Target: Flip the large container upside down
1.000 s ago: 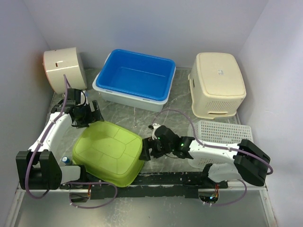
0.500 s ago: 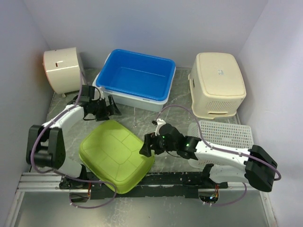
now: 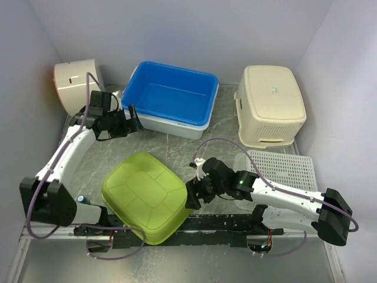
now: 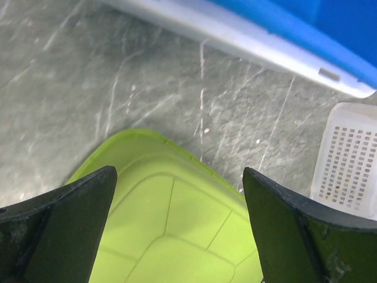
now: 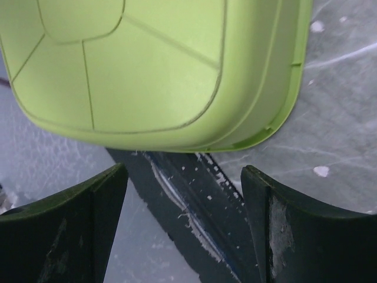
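Note:
The large container [image 3: 144, 194] is lime green and lies bottom up on the table near the front edge, its ribbed base facing up. My left gripper [image 3: 131, 119] hovers open well behind it, close to the blue bin; in the left wrist view the green base [image 4: 171, 230] shows below the spread left gripper [image 4: 178, 174]. My right gripper [image 3: 193, 197] sits open just off the container's right edge, apart from it. The right wrist view shows the green rim [image 5: 147, 71] ahead of the right gripper [image 5: 184, 171], nothing between the fingers.
A blue bin [image 3: 168, 97] stands at the back centre, a cream basket [image 3: 271, 103] upside down at back right, a white perforated basket [image 3: 277, 168] under the right arm, a round cream container [image 3: 76, 85] at back left. Black tape [image 3: 218, 224] runs along the near edge.
The green container is still bottom up, having shifted only slightly toward the near edge. My left gripper pulled back toward the blue bin; the right one moved a little nearer.

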